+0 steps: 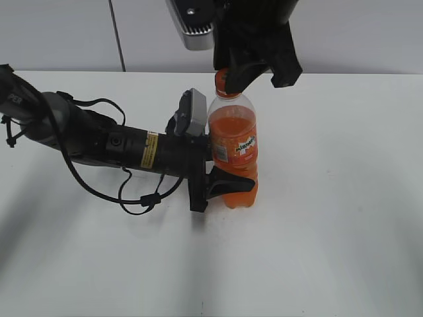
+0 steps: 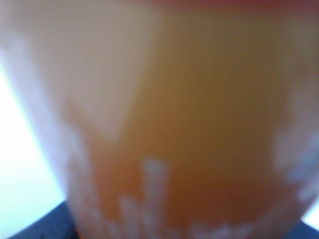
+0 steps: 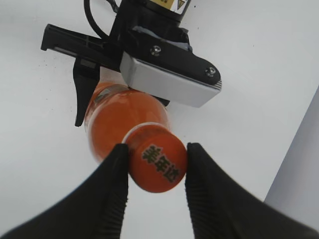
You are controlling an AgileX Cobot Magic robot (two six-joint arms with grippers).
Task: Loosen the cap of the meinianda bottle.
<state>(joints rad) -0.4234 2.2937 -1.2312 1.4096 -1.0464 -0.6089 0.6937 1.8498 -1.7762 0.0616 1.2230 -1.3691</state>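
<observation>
Currently, exterior view: the meinianda bottle [image 1: 232, 150] is standing upright near the middle of the white counter [image 1: 344, 218]. The left end effector [image 1: 221, 177] is reaching in from the left and clamping the lower body below the label, jaws partly open around it. The right end effector [image 1: 246, 74] is coming down from above onto the cap [image 1: 223, 82].

Left wrist view: blurred orange liquid is filling the frame; the bottle [image 2: 164, 129] is sitting right against the lens, and dark bits of the fingers are showing at both bottom corners.

Right wrist view: the cap [image 3: 158, 164] is sitting between two dark ribbed fingers [image 3: 110, 199], which are pressing its sides, so the right end effector [image 3: 155, 167] is closing on it at cap width.

Handling, as a judgement: the bottle is looking nearly full, hence fairly heavy and steady; its thin clear wall is likely yielding under hard squeezing and slippery. The cap is small, stiff and best gripped on its sides, the body held low.
</observation>
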